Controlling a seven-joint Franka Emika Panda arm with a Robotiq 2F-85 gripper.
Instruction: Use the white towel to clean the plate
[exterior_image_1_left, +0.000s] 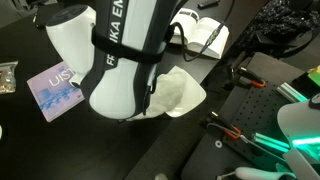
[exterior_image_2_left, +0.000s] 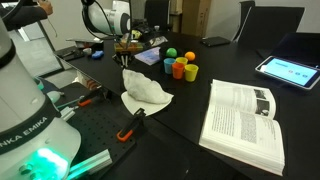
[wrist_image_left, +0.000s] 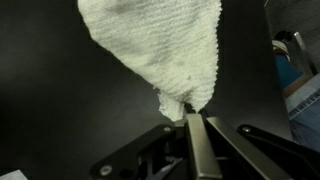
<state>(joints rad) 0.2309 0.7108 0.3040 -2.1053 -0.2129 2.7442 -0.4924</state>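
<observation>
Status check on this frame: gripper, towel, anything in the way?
Gripper shut on a corner of the white towel. Towel mostly lying on the black table. Plate not identifiable. Open book lies apart from the towel.

towel (exterior_image_2_left: 145, 93) on table (exterior_image_2_left: 225, 70), book (exterior_image_2_left: 245, 125) near

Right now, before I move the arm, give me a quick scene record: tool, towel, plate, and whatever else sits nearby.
tool: shut, pinching one edge of the white towel
white towel: crumpled, drawn up to a peak; lower part appears to rest on the black table
plate: not seen in any view
open book: flat on the table, apart from the towel
coloured cups: grouped beyond the towel
tablet: far side, screen lit
</observation>
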